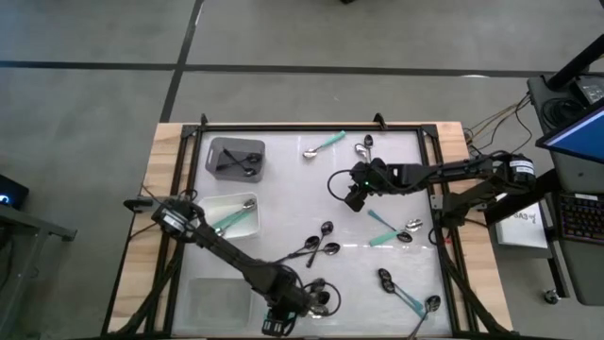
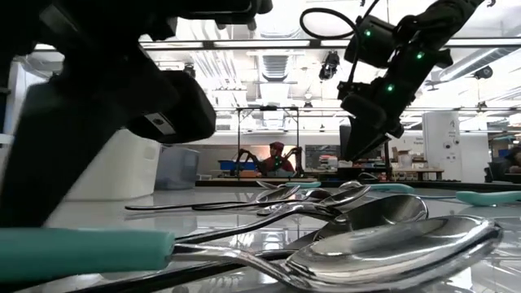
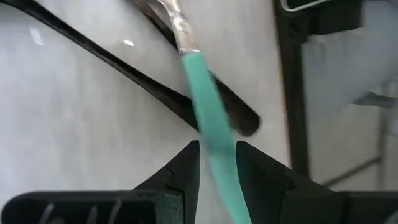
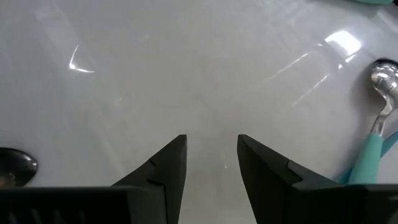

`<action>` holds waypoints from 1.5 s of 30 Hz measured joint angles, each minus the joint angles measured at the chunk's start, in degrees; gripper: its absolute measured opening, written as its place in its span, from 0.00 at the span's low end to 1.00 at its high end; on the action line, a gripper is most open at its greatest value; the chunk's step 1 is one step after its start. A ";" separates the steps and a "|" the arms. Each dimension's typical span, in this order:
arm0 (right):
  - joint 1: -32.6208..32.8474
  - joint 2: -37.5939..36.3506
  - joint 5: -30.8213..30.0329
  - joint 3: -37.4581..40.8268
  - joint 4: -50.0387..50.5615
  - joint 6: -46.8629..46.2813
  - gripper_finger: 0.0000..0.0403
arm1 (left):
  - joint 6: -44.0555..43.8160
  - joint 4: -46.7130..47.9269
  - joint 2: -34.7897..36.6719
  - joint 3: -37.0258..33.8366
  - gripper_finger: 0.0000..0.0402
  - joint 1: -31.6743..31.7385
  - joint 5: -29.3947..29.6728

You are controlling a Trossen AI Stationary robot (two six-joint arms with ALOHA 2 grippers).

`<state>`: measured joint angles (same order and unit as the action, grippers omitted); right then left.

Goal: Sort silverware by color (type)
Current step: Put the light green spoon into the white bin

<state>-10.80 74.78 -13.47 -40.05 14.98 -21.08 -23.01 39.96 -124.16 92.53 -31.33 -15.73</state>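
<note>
My left gripper [image 1: 280, 319] is near the table's front edge, part open around a spoon with a teal handle [image 3: 205, 106] and a silver neck [image 3: 177, 25]. Just to its right lies a heap of spoons [image 1: 318, 297]. A black spoon's handle [image 3: 143, 74] lies on the table under the teal-handled one. In the low view a teal-handled silver spoon [image 2: 391, 252] shows close up beside the dark left gripper [image 2: 89, 106]. My right gripper [image 1: 357, 195] hangs open over bare table near the far right, nothing between its fingers [image 4: 168, 168]. My left gripper has the spoon's teal handle [image 3: 210, 134] between its two part-open fingers, partway along it, with handle running on past the fingertips on both sides. The fingers come steeply from above and lie across the handle. Whether the bowl end is clear of the heap I cannot tell.
On the left stand a grey bin [image 1: 236, 158] with black spoons, a white bin [image 1: 226, 215] holding two teal-handled spoons, and a clear bin [image 1: 219, 300]. Loose spoons lie about: far middle [image 1: 324, 144], centre [image 1: 316, 247], right [image 1: 392, 229], near right [image 1: 406, 297]. One lies beside my right gripper [image 4: 373, 149].
</note>
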 joint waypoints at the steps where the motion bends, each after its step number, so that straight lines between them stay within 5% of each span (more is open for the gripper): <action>1: 0.27 0.00 0.00 0.00 0.00 -0.01 0.33 | 0.18 0.02 -0.14 -0.02 0.22 -0.10 1.48; 11: 1.94 0.00 -0.01 0.02 -0.05 -0.84 0.33 | 0.41 0.16 -0.94 -0.31 0.22 -0.09 6.91; 19: 1.94 0.01 -0.02 0.02 -0.04 0.04 0.33 | -0.02 0.24 -0.93 -0.31 0.10 0.19 4.22; 33: 1.94 0.01 -0.03 0.02 -0.07 0.06 0.33 | -0.04 5.89 2.82 -0.52 0.10 0.37 2.86; 39: 1.94 0.00 -0.03 0.02 -0.30 0.27 0.33 | 1.16 8.21 7.93 -0.52 0.10 0.49 10.48; 45: 1.94 0.00 -0.04 0.02 -0.46 0.85 0.33 | 1.49 21.44 14.18 -0.50 0.10 1.56 22.32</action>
<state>-8.86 74.78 -13.52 -40.03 14.53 -20.23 -21.52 61.40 -109.97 92.03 -29.77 6.59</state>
